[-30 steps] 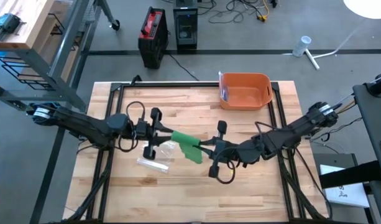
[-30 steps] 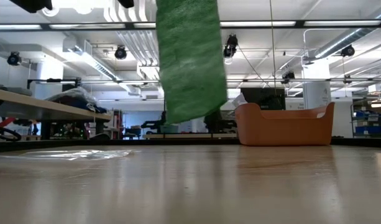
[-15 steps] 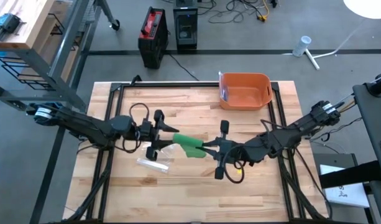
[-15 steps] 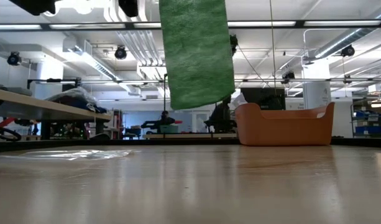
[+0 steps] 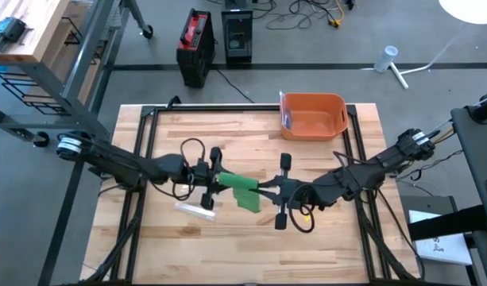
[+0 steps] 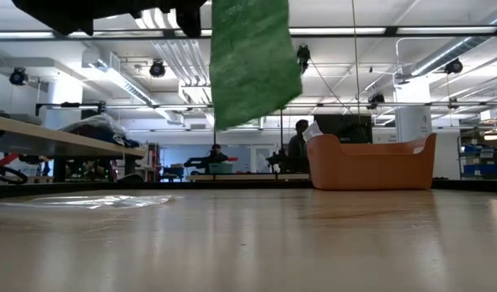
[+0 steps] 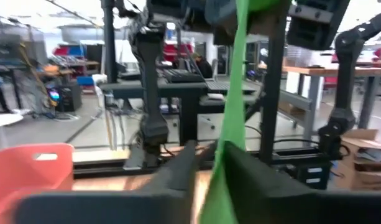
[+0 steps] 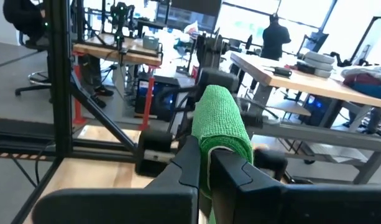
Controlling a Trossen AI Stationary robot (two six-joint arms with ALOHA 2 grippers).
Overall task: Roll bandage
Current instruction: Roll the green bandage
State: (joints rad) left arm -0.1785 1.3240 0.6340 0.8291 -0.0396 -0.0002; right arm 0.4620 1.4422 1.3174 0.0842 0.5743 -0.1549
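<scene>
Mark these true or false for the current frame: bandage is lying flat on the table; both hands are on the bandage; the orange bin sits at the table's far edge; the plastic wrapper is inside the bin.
1. The green bandage lies flat on the table. False: it is held in the air between the arms, with its loose end hanging clear of the tabletop in the low view.
2. Both hands grip the bandage. True: the left hand and the right hand each pinch it.
3. The orange bin sits at the table's far edge. True.
4. The clear plastic wrapper is inside the bin. False: it lies on the table under the left arm.
</scene>
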